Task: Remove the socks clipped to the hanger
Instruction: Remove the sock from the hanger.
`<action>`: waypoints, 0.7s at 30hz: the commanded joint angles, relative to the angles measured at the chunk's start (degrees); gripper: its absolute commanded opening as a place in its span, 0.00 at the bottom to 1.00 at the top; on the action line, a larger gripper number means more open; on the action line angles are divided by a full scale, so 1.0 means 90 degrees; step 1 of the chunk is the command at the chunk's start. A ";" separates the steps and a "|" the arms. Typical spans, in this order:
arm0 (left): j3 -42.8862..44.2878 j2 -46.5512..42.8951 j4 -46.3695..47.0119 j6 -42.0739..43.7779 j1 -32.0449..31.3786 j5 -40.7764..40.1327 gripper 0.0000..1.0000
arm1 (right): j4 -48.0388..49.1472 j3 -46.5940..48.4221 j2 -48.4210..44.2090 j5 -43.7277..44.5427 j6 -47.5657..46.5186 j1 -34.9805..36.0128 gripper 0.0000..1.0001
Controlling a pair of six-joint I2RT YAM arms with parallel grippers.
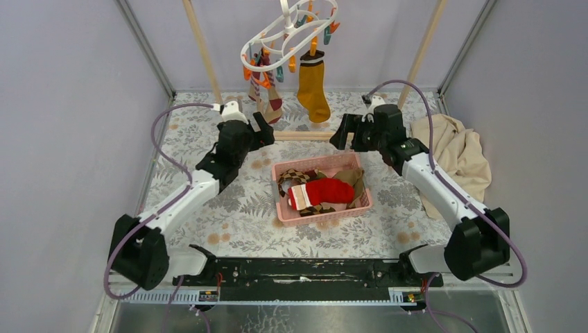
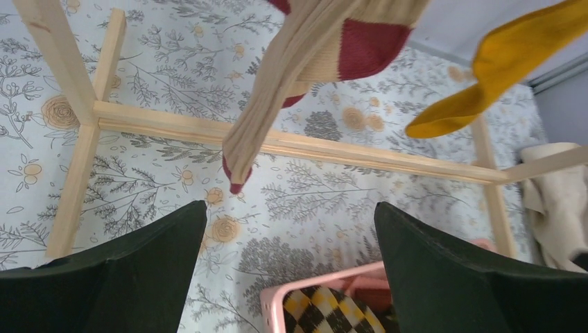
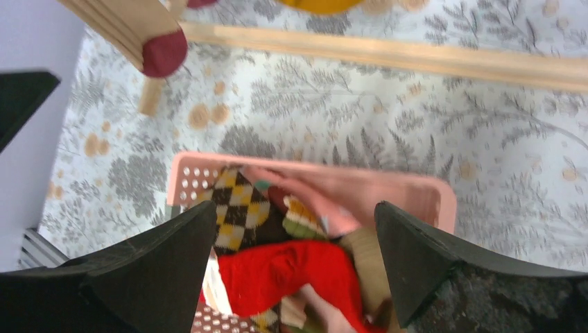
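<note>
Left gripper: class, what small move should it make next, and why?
Probably rise and close on the toe of the maroon-striped sock, then tug downward. The left gripper is open with that sock hanging just ahead of its fingers, clipped to the hanger, while the right gripper is open and faces the basket instead.

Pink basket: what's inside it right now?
Inside the pink basket, a red sock lies on top, with an argyle sock and a tan-brown sock partly under it. Anything beneath this pile, and the basket floor, is covered.
</note>
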 commanded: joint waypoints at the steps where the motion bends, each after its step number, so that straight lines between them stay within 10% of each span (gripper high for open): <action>1: -0.0075 -0.0554 -0.0910 -0.0207 -0.0031 0.0463 0.99 | 0.1810 0.0433 0.0345 -0.1068 0.0260 -0.0291 0.92; 21: 0.0073 -0.1888 -0.2449 -0.0281 -0.0031 0.1581 0.99 | 0.5253 0.1586 0.3023 -0.2852 0.0425 -0.1396 0.91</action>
